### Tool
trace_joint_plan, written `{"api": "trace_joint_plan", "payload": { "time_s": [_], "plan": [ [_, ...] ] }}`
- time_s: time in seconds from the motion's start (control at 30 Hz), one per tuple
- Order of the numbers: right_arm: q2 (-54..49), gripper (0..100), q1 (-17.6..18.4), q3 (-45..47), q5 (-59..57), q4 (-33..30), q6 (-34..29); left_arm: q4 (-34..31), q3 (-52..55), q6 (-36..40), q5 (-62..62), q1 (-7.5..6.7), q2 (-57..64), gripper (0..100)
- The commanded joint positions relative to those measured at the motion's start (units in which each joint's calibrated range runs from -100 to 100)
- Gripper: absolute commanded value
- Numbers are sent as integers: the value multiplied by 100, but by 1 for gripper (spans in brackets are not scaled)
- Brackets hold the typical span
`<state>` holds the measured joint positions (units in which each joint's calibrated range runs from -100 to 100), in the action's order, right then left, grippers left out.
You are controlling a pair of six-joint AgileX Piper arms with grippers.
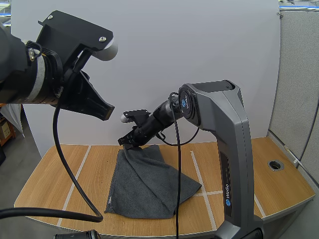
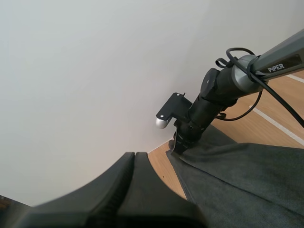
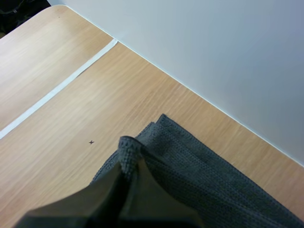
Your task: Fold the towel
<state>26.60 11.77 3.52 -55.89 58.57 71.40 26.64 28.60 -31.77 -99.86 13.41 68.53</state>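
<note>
A dark grey towel (image 1: 147, 184) lies on the wooden table, its far left corner lifted off the surface. My right gripper (image 1: 125, 141) is shut on that raised corner; in the right wrist view the towel's edge (image 3: 129, 149) bunches between the tips of my right gripper (image 3: 129, 168). My left gripper (image 1: 105, 110) hangs high above the table's left side, fingers together as one dark wedge. The left wrist view has my left gripper (image 2: 133, 159) shut on nothing, with the right gripper (image 2: 179, 142) farther off at the towel (image 2: 237, 175).
White tape lines (image 1: 198, 175) cross the wooden table (image 1: 60, 174). A white wall panel (image 1: 164, 50) stands behind the table. A round grommet hole (image 1: 275, 165) sits at the table's right side. The right arm's grey base (image 1: 234, 164) rises at the front right.
</note>
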Motion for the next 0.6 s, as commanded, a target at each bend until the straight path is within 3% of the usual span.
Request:
{"api": "trace_joint_plan", "payload": {
  "time_s": [0.0, 0.03, 0.07, 0.1, 0.13, 0.23, 0.37, 0.57],
  "plan": [
    [15, 0, 49, -28, -22, -21, 48, 10, 3, 80, -14, 6, 31, 0],
    [15, 6, 49, -28, -42, -21, 48, 10, 3, 80, -14, 6, 31, 0],
    [1, 20, 49, -28, -66, -21, 48, 10, 3, 80, -14, 6, 31, 0],
    [-11, 41, 49, -28, -76, -21, 17, 10, 3, 80, -14, 6, 31, 0],
    [-11, 52, 49, -28, -76, -21, -12, 10, 3, 80, -14, 6, 31, 0],
    [-39, 100, 49, -28, -39, -197, -154, 10, 3, 80, -14, 6, 31, 0],
    [-277, 100, 26, -28, -22, -770, -416, 10, 3, 80, -14, 6, 31, 0],
    [-844, 100, -288, -28, -680, -1225, -638, 23, 3, 80, -14, 6, 31, 0]
  ]
}}
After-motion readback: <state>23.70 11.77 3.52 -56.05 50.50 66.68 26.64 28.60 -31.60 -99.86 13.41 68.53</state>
